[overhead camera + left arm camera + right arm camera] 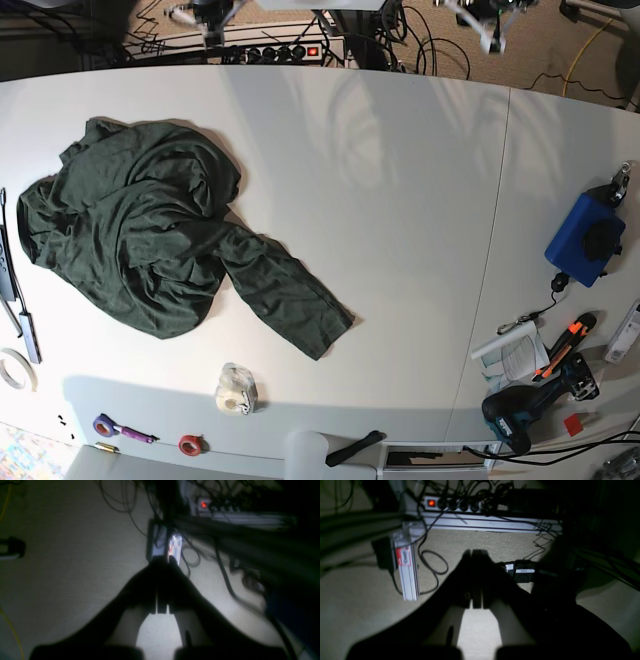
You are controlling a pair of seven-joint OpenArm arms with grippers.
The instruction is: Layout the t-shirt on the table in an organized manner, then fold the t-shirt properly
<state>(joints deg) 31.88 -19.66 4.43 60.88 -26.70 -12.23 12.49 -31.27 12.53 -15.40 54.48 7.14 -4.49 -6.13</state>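
Observation:
The dark green t-shirt (150, 240) lies crumpled on the left half of the white table (400, 180), with one sleeve stretched toward the front middle. Both arms hang beyond the table's far edge, well away from the garment. In the left wrist view my left gripper (162, 560) is shut with nothing in it, pointing down at carpet and cables. My right gripper (475, 552) is likewise shut and empty above the floor in the right wrist view. Neither wrist view shows the t-shirt or the table.
A blue box (585, 240), a drill (525, 410), an orange-handled tool and papers (510, 355) sit at the table's right edge. A tape roll (237, 390) and small rings lie near the front edge, and flat tools line the left edge. A power strip (290, 50) lies behind the table.

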